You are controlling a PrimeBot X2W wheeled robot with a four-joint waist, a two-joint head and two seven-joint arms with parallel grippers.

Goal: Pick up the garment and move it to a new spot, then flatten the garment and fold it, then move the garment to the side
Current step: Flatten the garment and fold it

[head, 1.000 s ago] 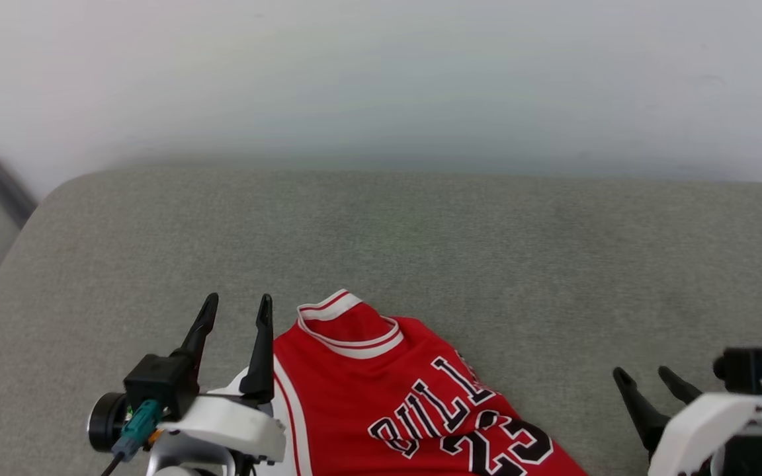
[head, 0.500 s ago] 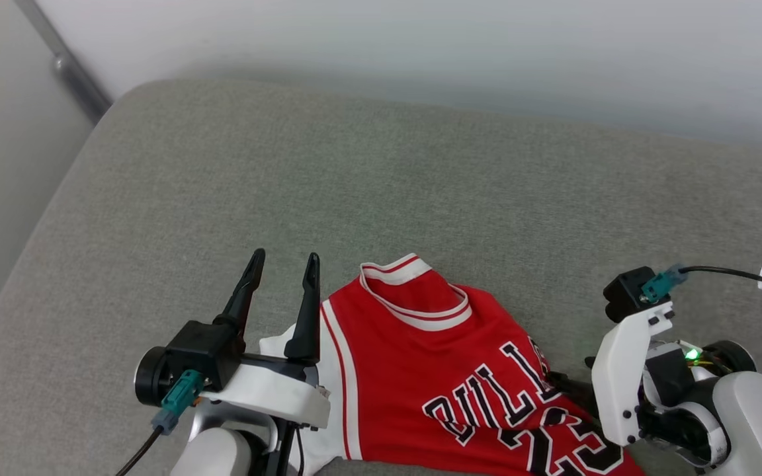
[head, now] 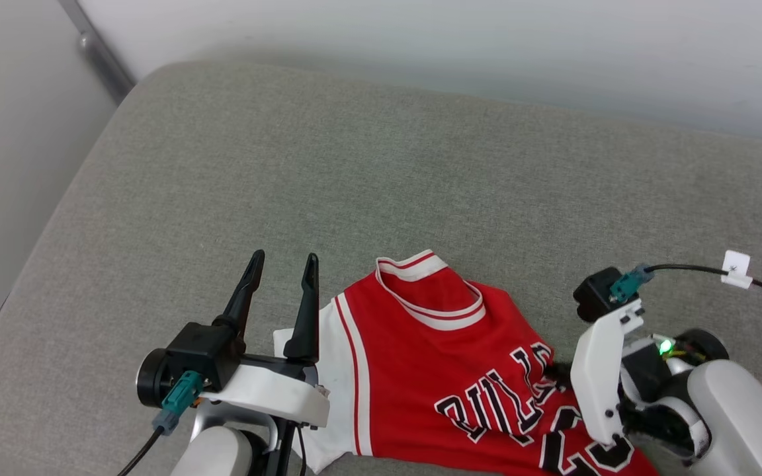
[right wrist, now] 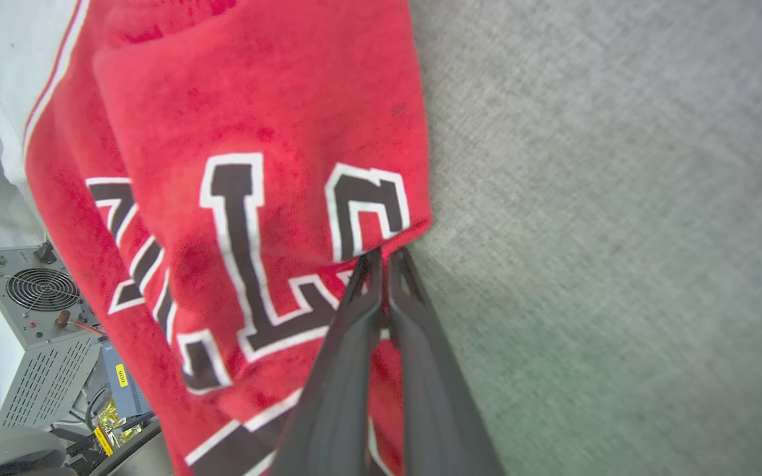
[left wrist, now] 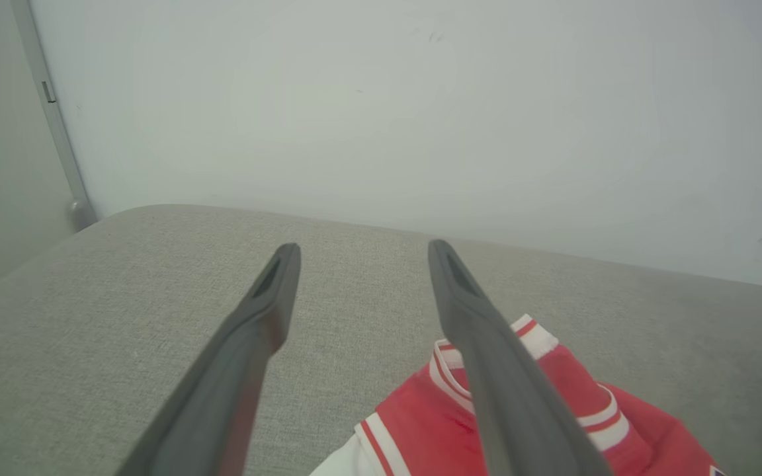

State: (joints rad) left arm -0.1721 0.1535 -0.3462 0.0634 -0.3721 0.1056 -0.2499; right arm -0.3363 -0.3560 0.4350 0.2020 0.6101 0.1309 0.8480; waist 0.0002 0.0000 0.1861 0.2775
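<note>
The garment (head: 421,357), a red jersey with white sleeve and striped collar trim, lies rumpled near the front of the grey cushion (head: 354,165), black lettering facing up. My left gripper (head: 286,256) hovers open just left of the collar, nothing between its fingers; the left wrist view has its fingers (left wrist: 362,246) spread above the cushion with the garment (left wrist: 626,423) at lower right. My right gripper (right wrist: 381,254) is shut, its tips pinched at the folded right edge of the garment (right wrist: 255,99) beside the lettering. In the head view its fingers (head: 556,377) are mostly hidden behind the white wrist bracket.
A pale wall runs along the cushion's far edge, with a metal pole (head: 100,56) at the left corner. A cable with a white tag (head: 735,270) trails from the right wrist. A grey fan-fronted equipment box (right wrist: 30,317) stands beyond the cushion's near edge.
The head camera has tilted and turned. My right arm swung in from the lower right to the garment's right edge and its fingers shut there. The left gripper stays open.
</note>
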